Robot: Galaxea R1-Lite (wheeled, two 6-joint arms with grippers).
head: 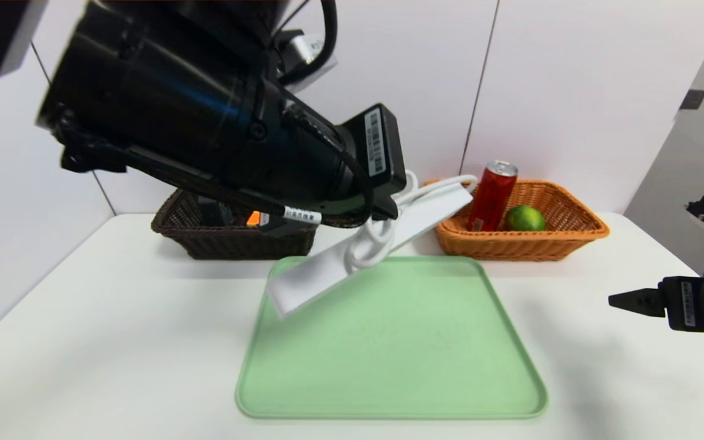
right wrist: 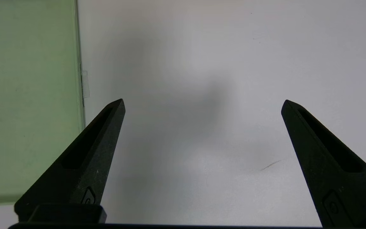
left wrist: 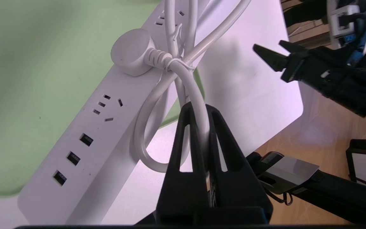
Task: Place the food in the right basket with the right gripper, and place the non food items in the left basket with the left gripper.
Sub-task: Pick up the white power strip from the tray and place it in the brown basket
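A white power strip (head: 321, 272) (left wrist: 84, 140) with its bundled cord (left wrist: 183, 79) hangs tilted in the air over the far edge of the green tray (head: 388, 366). My left gripper (left wrist: 198, 109) is shut on a loop of that cord, and the strip dangles below it. The dark brown left basket (head: 205, 241) sits behind, partly hidden by my left arm, with something orange inside. The orange right basket (head: 572, 235) holds a red can (head: 491, 195) and a green lime (head: 524, 218). My right gripper (right wrist: 203, 103) (head: 618, 299) hovers open over bare table right of the tray.
The green tray (right wrist: 27, 95) lies in the middle of the white table (head: 83, 342). A white wall stands close behind both baskets. The table's right edge (left wrist: 297, 117) drops to a wooden floor.
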